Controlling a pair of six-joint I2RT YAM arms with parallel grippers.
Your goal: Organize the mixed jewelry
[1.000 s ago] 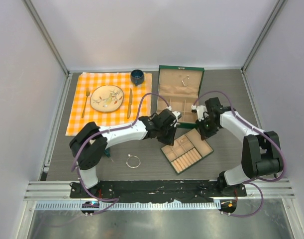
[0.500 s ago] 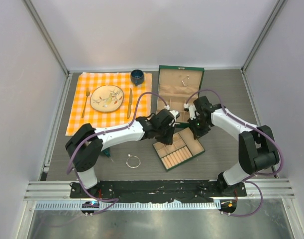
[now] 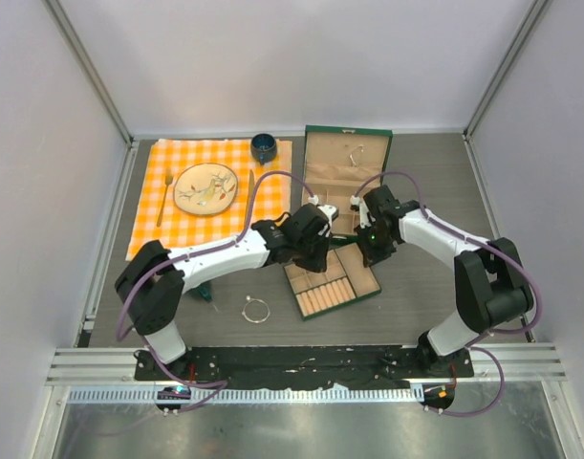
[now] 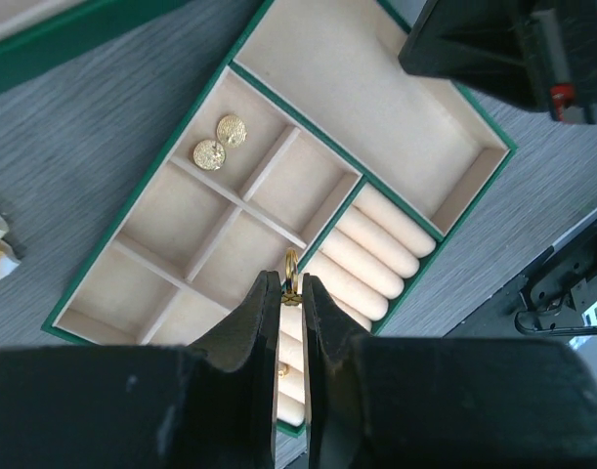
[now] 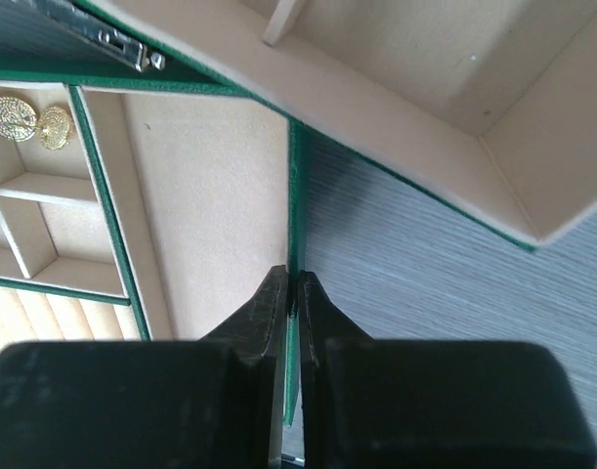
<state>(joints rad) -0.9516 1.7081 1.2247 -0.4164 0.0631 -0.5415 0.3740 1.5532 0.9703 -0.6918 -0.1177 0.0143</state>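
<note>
**Ring over tray, grey counter**

Left end effector point(image 4: 290, 293) clenched on small gold ring point(image 4: 291, 266), above the tray point(image 4: 357, 88) roll section. Right end effector point(image 5: 290, 291) pinches the tray wall. Two gold studs point(image 4: 220, 143) share one compartment. Wire bangle point(image 3: 256, 310) lies on the grey counter point(image 3: 425, 287) (white panels point(image 3: 272, 57) enclose it).

Lab test cell, white panels point(image 3: 301, 57), aluminium rail point(image 3: 311, 368)

Even, bright light; blurred wrist-view foregrounds.
</note>
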